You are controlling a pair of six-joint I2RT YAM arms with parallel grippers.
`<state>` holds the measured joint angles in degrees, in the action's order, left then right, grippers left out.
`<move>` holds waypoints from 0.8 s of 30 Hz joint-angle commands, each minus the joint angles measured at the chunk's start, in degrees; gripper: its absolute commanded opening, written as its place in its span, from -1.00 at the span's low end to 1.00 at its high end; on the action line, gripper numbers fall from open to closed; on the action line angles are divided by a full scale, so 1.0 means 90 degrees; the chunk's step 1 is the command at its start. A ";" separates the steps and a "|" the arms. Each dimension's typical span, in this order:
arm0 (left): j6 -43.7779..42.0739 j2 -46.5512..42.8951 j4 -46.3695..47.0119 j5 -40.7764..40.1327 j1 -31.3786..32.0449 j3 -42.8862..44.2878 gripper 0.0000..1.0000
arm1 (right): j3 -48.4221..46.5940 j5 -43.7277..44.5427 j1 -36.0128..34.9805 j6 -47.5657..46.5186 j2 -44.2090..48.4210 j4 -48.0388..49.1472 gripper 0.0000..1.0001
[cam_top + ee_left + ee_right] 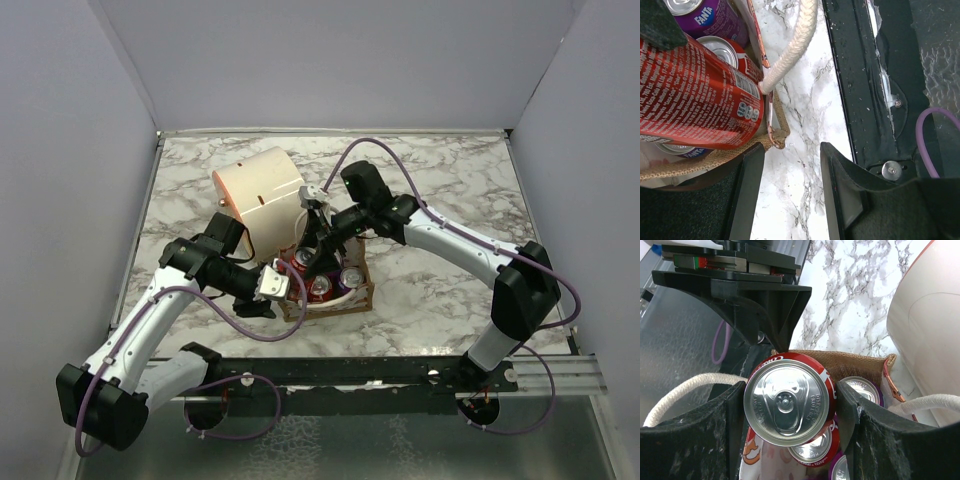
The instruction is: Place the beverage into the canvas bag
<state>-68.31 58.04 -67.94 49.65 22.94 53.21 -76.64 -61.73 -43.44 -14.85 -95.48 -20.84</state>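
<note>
Care is being called for in the lowering. Left fingers (pixel 790 192) are hanging open beside the canvas bag (pixel 850 362), gripping nothing. The bag is sitting mid-bench (pixel 440 180), toward the near edge. Right fingers (pixel 790 410) are clamping the red can (pixel 787 397) upright above its mouth. Other cans (pixel 860 387) are crowding inside, so aiming for a free gap seems wise. Beyond, the cream cylinder (pixel 262 190) is standing close behind.
</note>
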 commanded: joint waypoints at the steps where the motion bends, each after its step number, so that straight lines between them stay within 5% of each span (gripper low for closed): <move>1: -0.0074 -0.0077 -0.0507 -0.0063 -0.0030 0.0001 0.00 | 0.0195 -0.0076 -0.0056 -0.0094 0.0028 0.0150 -0.98; 18: -0.0140 -0.0047 -0.0624 0.0032 -0.0374 -0.0004 -0.01 | 0.0583 -0.0581 -0.0183 0.0322 0.0222 0.0871 -0.98; 24: -0.0143 0.0009 -0.0636 0.0077 -0.0401 0.0142 -0.01 | 0.0557 0.0045 -0.0183 -0.0002 0.0258 0.0598 -0.98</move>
<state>-68.73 58.08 -72.10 49.63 19.59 53.21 -70.74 -62.26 -44.14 -13.74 -95.18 -14.00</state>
